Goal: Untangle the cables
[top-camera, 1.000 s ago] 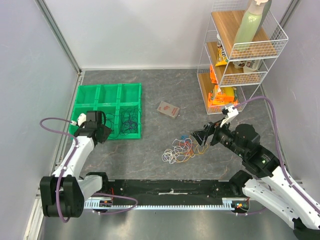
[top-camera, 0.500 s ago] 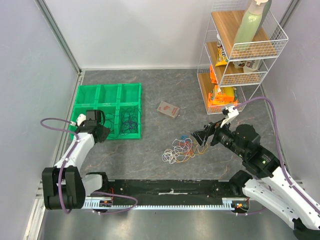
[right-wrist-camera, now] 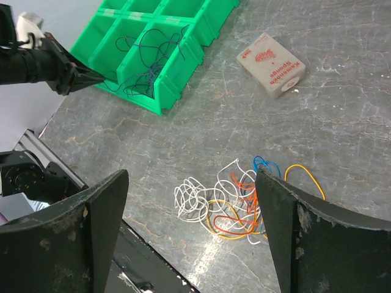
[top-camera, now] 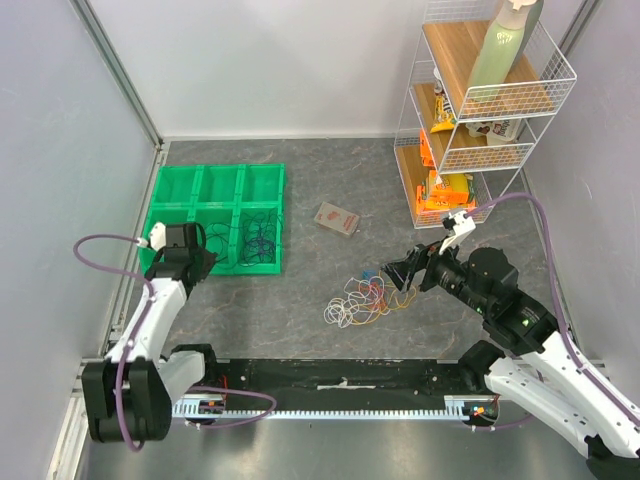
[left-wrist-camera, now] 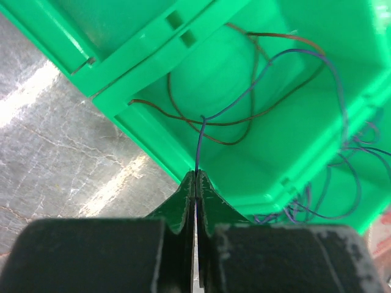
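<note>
- Left pincer is clenched on a dark purple cable that trails into the green tray.
- Right pincer is released, hovering above the tangled cables on the surface.

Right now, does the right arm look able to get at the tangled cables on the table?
Probably yes. The right end effector hangs open close by the tangled cables, and nothing lies between them.

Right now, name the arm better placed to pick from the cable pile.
Right. The right end effector, open, hovers beside the pile; the left end effector is shut on a purple cable at the tray.
</note>
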